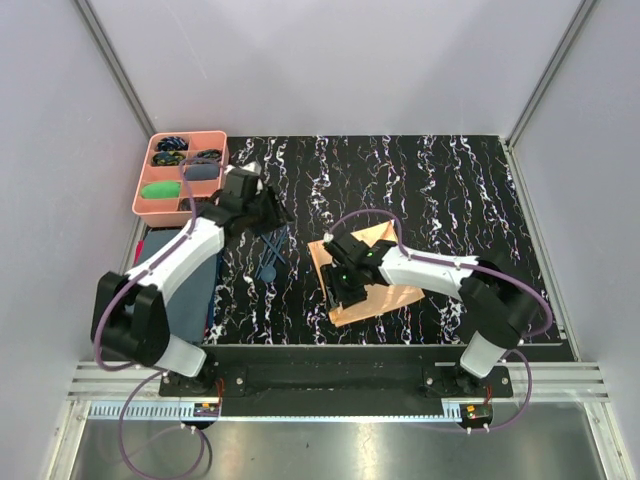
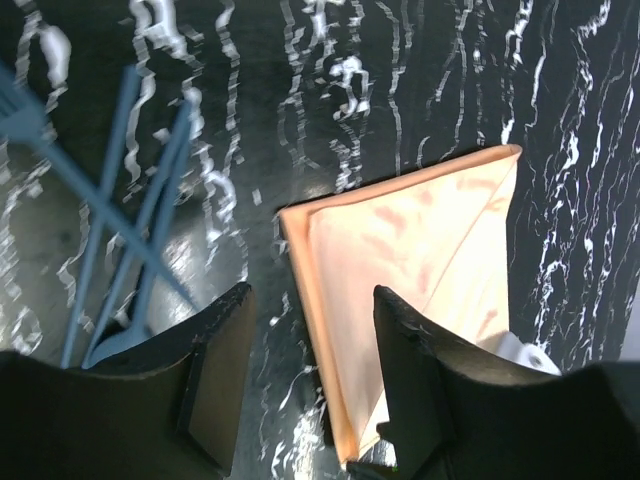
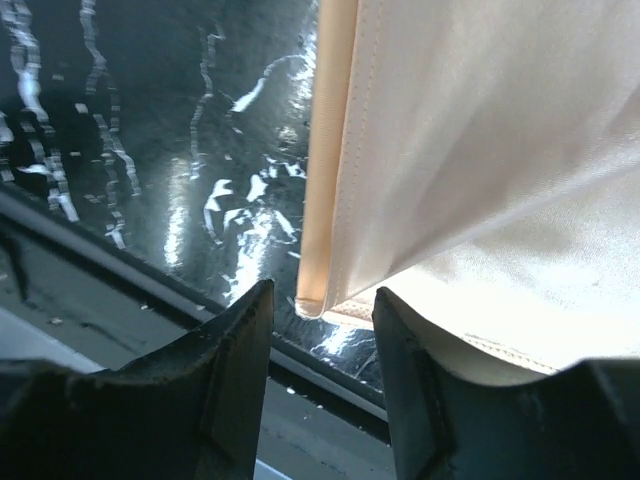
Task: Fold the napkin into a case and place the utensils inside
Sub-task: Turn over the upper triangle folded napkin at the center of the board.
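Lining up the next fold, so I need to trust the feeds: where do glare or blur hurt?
Top external: evenly lit, sharp. Left wrist: white glare on the glossy black marbled tabletop beside the slim blue plastic utensils. Right wrist: shiny peach-orange fabric napkin washed pale, near fingers soft.

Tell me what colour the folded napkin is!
The napkin is a shiny peach-orange. You can see it best in the left wrist view.
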`<state>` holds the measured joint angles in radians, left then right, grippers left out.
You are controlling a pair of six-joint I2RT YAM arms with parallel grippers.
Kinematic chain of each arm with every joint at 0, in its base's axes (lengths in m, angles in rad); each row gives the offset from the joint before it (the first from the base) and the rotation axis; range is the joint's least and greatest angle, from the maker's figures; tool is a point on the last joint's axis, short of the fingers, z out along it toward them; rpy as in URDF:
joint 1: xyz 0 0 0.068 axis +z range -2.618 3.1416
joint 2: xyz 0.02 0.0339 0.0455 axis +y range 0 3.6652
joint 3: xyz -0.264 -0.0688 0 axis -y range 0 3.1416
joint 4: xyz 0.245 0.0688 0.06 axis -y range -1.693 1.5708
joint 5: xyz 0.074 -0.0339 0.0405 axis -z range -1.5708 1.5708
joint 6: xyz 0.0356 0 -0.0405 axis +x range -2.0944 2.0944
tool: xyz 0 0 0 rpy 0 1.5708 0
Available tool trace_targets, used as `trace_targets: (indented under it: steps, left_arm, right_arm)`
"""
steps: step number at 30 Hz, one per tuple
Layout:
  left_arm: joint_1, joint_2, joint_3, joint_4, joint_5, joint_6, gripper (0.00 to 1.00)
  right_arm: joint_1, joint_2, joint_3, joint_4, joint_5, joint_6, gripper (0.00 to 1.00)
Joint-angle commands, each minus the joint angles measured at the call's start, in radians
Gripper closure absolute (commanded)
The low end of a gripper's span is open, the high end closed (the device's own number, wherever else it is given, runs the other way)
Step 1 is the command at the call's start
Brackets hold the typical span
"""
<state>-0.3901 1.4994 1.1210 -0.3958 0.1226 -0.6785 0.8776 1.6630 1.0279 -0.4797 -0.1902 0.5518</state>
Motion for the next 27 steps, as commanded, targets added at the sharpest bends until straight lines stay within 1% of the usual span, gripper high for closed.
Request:
trace_targets:
  steps: [1,4,8,14,17,18,19,23,27]
  left_arm:
    - [0.022,-0.128,-0.111,0.011,0.032,-0.049,0.47]
    - [0.022,-0.194,-0.18,0.026,0.074,-0.056,0.48]
    - [0.022,-0.254,-0.25,0.038,0.089,-0.058,0.48]
    - [0.022,-0.298,-0.305,0.051,0.106,-0.046,0.48]
    - [0.022,-0.303,-0.32,0.064,0.121,-0.046,0.48]
    - [0.022,-0.306,-0.323,0.064,0.126,-0.044,0.48]
    - [0.022,-0.306,-0.326,0.066,0.124,-0.044,0.48]
    - [0.022,-0.306,-0.329,0.069,0.14,-0.036,0.47]
    - [0.022,-0.298,-0.331,0.069,0.146,-0.036,0.42]
  right_arm:
    - [0.046,0.046,0.089,-0.089,0.121,-0.001,0.48]
    - [0.064,0.079,0.125,-0.128,0.161,0.01,0.49]
    - [0.089,0.122,0.161,-0.157,0.185,0.025,0.54]
    - [0.129,0.159,0.216,-0.238,0.262,0.027,0.54]
    - [0.132,0.175,0.215,-0.241,0.253,0.031,0.56]
    - [0.132,0.179,0.21,-0.24,0.245,0.03,0.6]
    - [0.132,0.185,0.205,-0.234,0.232,0.033,0.61]
    - [0.132,0.192,0.167,-0.206,0.23,0.04,0.61]
    - [0.133,0.208,0.141,-0.206,0.232,0.034,0.6]
